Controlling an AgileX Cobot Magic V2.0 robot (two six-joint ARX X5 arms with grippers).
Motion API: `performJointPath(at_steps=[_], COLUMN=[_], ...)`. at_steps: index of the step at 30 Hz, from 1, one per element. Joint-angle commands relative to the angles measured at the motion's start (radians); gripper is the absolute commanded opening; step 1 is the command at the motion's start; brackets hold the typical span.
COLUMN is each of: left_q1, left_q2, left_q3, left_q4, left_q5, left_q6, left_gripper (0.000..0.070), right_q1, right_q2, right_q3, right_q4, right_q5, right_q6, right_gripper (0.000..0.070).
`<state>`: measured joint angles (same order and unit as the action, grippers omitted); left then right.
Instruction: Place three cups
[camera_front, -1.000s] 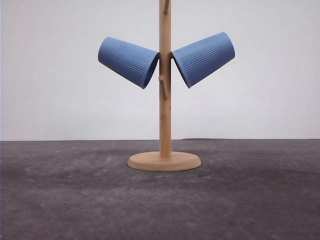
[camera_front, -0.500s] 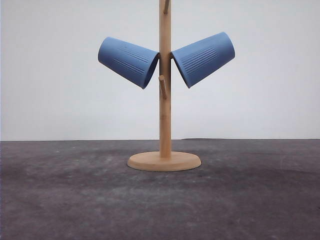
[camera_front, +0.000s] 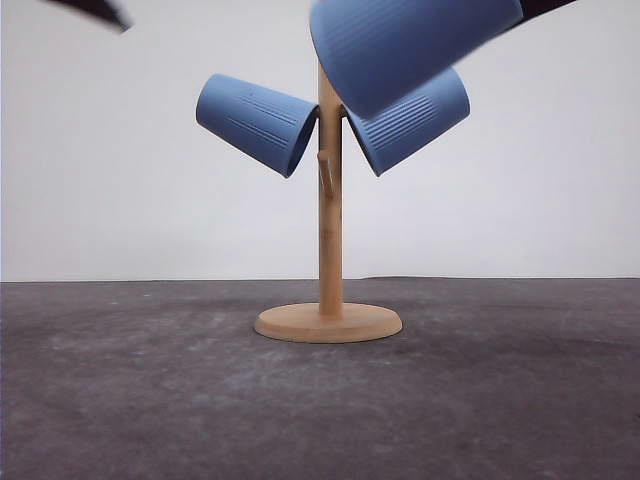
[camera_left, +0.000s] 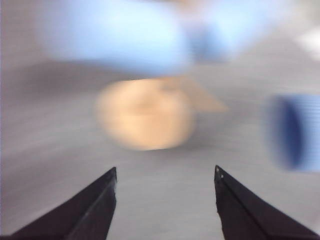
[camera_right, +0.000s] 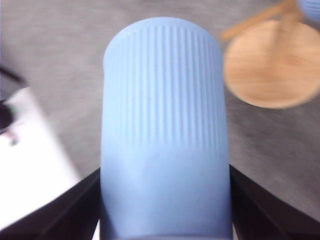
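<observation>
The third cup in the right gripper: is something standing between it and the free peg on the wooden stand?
Nothing visible blocks it. In the front view the held cup overlaps the hung right cup; the free peg lower on the stand is unobstructed.

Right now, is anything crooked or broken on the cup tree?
Nothing stands out. Two cups hang tilted on the wooden stand, as they should. The right end effector holds the third cup near the stand's top; no damage shows.
</observation>
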<state>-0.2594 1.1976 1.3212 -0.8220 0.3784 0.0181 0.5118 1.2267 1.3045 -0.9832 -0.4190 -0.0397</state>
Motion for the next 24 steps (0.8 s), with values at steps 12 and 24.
performJointPath(at_steps=[12,24], left_q1=[0.018,0.018], left_q2=[0.019,0.019], left_q3=[0.026,0.026], left_q4=[-0.024,-0.027], left_q5=[-0.173,-0.173], left_q6=[-0.010,-0.009], left_gripper=[0.0354,0.0354], right_q1=[0.142,0.142], right_q2=[0.211,0.348], right_q3=[0.012,0.012], right_q4=[0.156,0.321], right_q5=[0.318,0.425], right_q6=[0.265,0.303], right_gripper=[0.0337,0.0337])
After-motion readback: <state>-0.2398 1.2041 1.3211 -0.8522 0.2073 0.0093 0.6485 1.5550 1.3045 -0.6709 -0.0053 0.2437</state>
